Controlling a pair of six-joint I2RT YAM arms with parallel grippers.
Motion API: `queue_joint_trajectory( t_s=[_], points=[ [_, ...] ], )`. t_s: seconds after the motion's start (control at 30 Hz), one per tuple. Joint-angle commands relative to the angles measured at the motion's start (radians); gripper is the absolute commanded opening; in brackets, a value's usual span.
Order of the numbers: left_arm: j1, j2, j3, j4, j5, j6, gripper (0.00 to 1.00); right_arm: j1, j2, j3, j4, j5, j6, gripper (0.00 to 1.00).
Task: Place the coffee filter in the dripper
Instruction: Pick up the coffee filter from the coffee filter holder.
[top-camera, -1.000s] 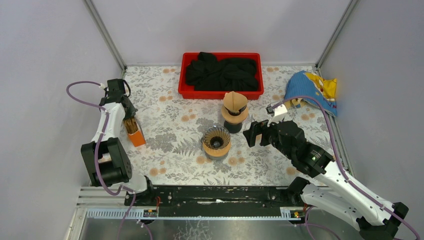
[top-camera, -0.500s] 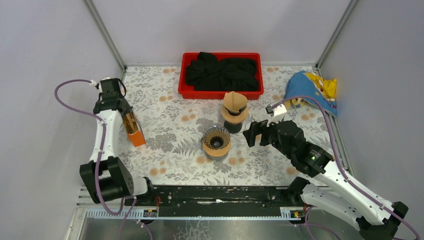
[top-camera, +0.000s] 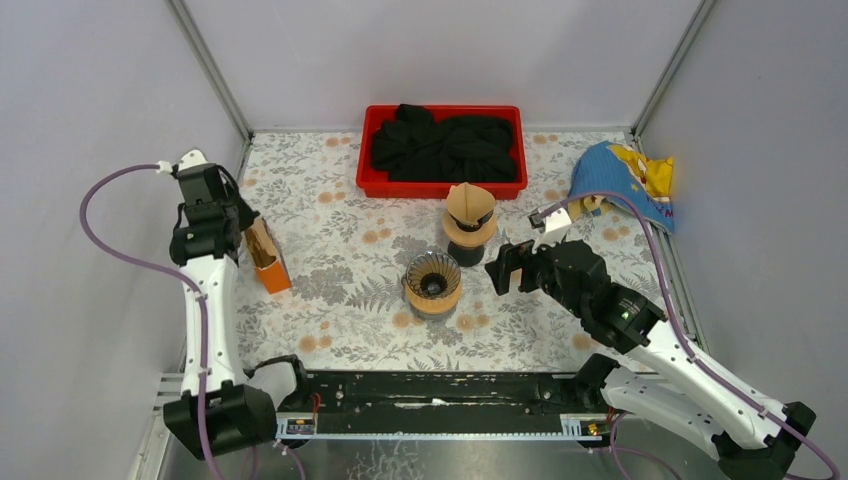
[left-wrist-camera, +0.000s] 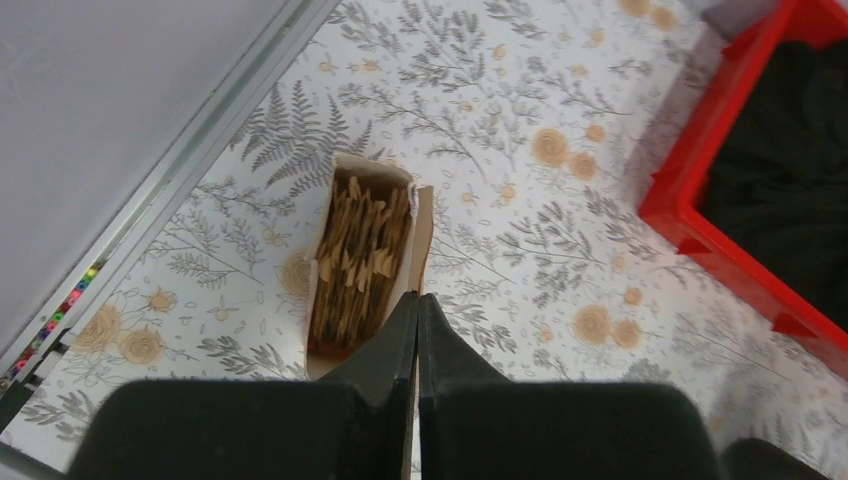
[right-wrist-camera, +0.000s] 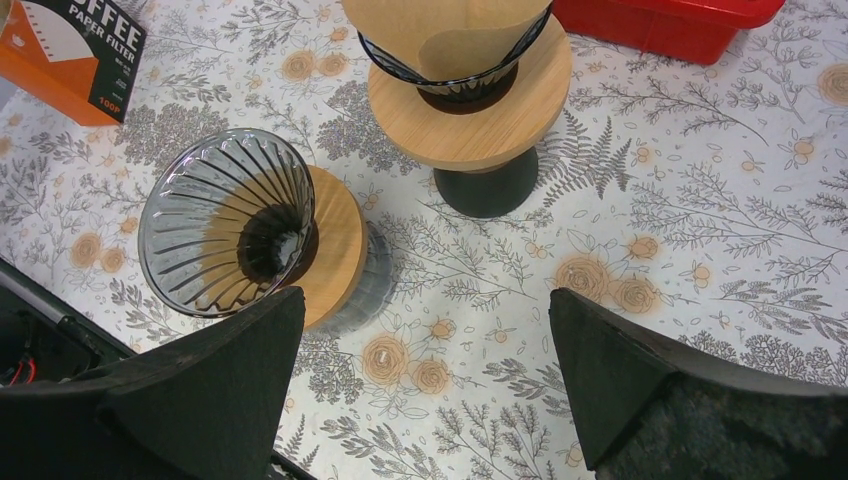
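Note:
An orange box of brown coffee filters stands open at the left, with the filters on edge inside it. My left gripper hangs above the box's right flap. It is shut, and no filter shows between its fingers. The empty glass dripper on its wooden ring sits mid-table, and it also appears in the right wrist view as the dripper. Behind it a second dripper holds a brown filter. My right gripper is open just right of the empty dripper, with nothing in it.
A red tray holding black cloth stands at the back. A blue and yellow bag lies at the back right. Grey walls close in the left, right and rear. A black rail runs along the near edge.
My left gripper has closed and the left arm has risen and pulled back leftwards above the filter box. The right arm has not moved.

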Motion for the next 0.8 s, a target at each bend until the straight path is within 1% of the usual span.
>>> queue_joint_trajectory(
  t_s=[0.0,0.17,0.37,0.6,0.67,0.77],
  points=[
    [0.004,-0.073,0.023,-0.021,0.122,-0.013,0.0,0.006,-0.027,0.023,0.061,-0.024,-0.035,0.99],
    [-0.002,-0.138,0.013,-0.034,0.256,-0.033,0.0,0.006,-0.039,0.042,0.09,-0.04,-0.081,0.99],
    [-0.015,-0.211,-0.047,0.006,0.41,-0.095,0.0,0.006,0.029,0.095,0.09,-0.131,-0.112,1.0],
    [-0.05,-0.278,-0.168,0.097,0.498,-0.174,0.0,0.007,0.113,0.113,0.161,-0.225,-0.089,0.98],
    [-0.083,-0.295,-0.19,0.124,0.495,-0.202,0.0,0.006,0.133,0.109,0.192,-0.244,-0.081,0.98],
    [-0.16,-0.316,-0.217,0.159,0.451,-0.247,0.0,0.008,0.166,0.111,0.24,-0.271,-0.071,0.97]
  ],
)
